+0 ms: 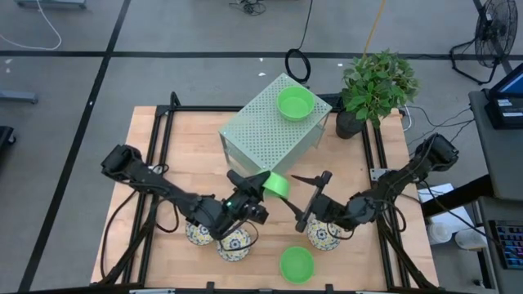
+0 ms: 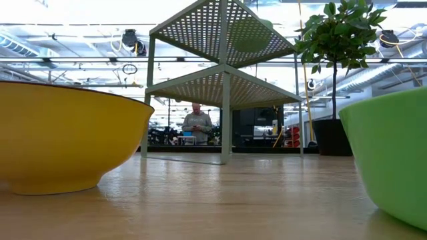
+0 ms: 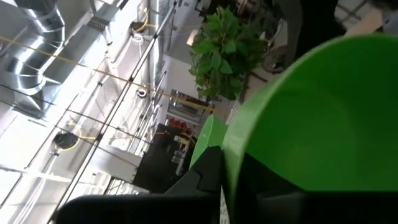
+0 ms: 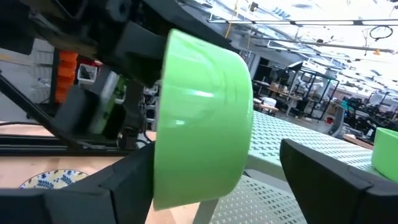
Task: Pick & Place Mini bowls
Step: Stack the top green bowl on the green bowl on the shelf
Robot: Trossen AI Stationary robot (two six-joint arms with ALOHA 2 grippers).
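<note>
My left gripper (image 1: 261,188) is shut on a plain green mini bowl (image 1: 279,185), held in the air just in front of the perforated box (image 1: 265,131). My right gripper (image 1: 299,198) is open right beside that bowl; in the right wrist view its fingers stand on either side of the bowl (image 4: 202,118), and I cannot tell whether they touch it. A second green bowl (image 1: 296,103) sits on top of the box. A third green bowl (image 1: 297,264) stands on the table near the front edge. Three floral bowls (image 1: 198,233), (image 1: 234,243), (image 1: 325,235) stand on the table under the arms. My left gripper holds the green bowl by its rim (image 3: 231,163), one finger inside the bowl and one outside. The fingers come level from the table's left side. The bowl is lifted clear of the table and tipped on its side, its opening toward the left gripper.
A potted plant (image 1: 376,86) stands at the far right corner beside the box. In the low view the box (image 2: 223,80) stands on thin legs, and a person stands far off in the room behind it. Black frame rails run along the table's left and right edges.
</note>
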